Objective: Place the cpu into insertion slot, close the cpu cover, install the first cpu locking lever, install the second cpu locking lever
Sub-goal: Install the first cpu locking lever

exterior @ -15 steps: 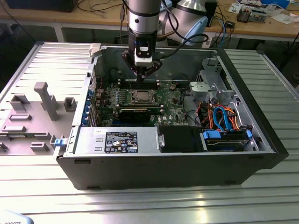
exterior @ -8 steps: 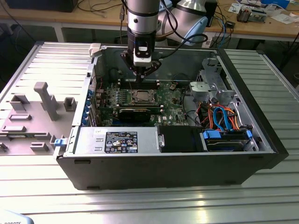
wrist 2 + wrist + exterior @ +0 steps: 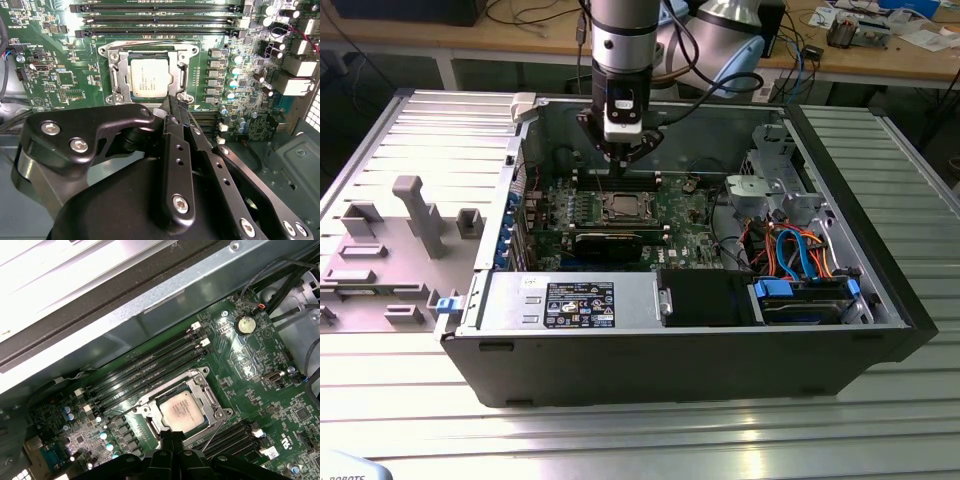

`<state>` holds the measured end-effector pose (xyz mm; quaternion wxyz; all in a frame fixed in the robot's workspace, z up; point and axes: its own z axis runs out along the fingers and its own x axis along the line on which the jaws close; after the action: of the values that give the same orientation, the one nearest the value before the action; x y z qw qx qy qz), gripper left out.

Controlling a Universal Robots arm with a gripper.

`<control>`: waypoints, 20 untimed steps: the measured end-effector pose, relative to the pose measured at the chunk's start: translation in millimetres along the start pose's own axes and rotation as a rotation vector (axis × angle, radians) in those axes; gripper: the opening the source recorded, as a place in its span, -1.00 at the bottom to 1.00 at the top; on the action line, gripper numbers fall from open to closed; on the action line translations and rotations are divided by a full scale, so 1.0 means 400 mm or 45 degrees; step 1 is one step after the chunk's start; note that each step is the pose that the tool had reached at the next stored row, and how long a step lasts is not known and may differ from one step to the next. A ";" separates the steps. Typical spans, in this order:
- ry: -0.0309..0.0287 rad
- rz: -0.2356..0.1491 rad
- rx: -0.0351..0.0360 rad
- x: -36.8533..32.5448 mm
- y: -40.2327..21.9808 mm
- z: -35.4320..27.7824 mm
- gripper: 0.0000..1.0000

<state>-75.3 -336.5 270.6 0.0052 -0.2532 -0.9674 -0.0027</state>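
Your gripper [image 3: 620, 158] hangs inside the open computer case [image 3: 680, 360], low over the green motherboard [image 3: 685, 215]. Its fingers are drawn together into a point, and you can see nothing between them. In the second wrist view the gripper [image 3: 171, 104] has its tips right at the edge of the insertion slot [image 3: 145, 48], on the side away from the long memory slots [image 3: 160, 21]. You cannot tell from here whether they touch it. The cpu [image 3: 150, 80] already sits in that slot, silver top up. The cpu cover [image 3: 181, 75] lies flat around it, with the chip showing through its window. In the first wrist view a thin metal rod [image 3: 215, 432] slants off one corner of the socket, beside the cpu [image 3: 181, 412]. It is not latched. In the exterior view the cpu [image 3: 618, 207] lies just below the gripper. The case rests on a ribbed metal surface [image 3: 620, 440], with a grey fixture tray [image 3: 390, 250] at the exterior view's left.
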 end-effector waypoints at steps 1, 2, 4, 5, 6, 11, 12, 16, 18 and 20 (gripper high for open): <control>0.0001 0.000 0.0000 0.003 -0.001 0.000 -0.79; 0.0001 0.000 -0.0001 0.004 -0.002 0.000 -0.79; 0.0000 0.000 -0.0001 0.007 -0.004 0.000 -0.79; 0.0001 0.000 -0.0002 0.007 -0.004 0.000 -0.79; 0.0001 0.000 -0.0005 0.008 -0.004 0.000 -0.79; -0.0011 -0.078 -0.0006 0.010 -0.006 0.000 -0.79; -0.0068 -0.078 -0.0034 0.020 -0.011 0.000 -0.79; -0.0367 -0.081 -0.0190 0.037 -0.021 0.001 -0.79; -0.0378 -0.086 -0.0198 0.037 -0.021 0.001 -0.79; -0.0378 -0.088 -0.0197 0.037 -0.021 0.001 -0.79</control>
<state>-92.3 -336.5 270.3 -0.0112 -0.2198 -0.9755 -0.0066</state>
